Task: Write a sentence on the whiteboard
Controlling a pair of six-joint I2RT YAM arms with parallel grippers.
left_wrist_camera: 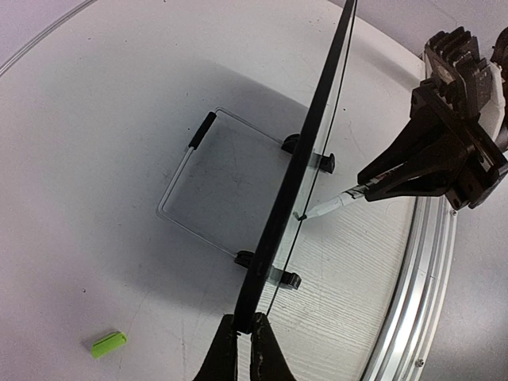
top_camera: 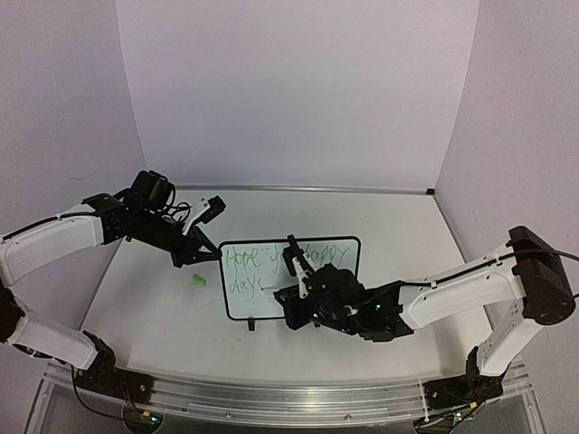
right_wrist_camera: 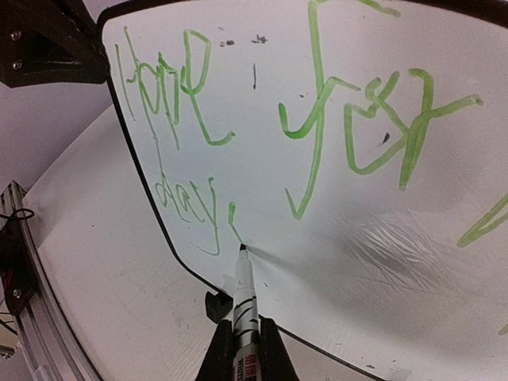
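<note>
right hand (right_wrist_camera: 242, 343) grips marker (right_wrist_camera: 244, 287); both wrist views show tip touching whiteboard (right_wrist_camera: 357, 262) just ahead. left hand (left_wrist_camera: 245, 327) pinches board's edge.

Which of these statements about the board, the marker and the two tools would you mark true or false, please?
1. The right tool holds a marker whose tip meets the whiteboard. True.
2. The left tool hangs open, away from the board. False: it is shut on the whiteboard's edge.
3. The sentence is written in red. False: the writing is green.
4. A small green piece lies on the table, off the board. True.
</note>
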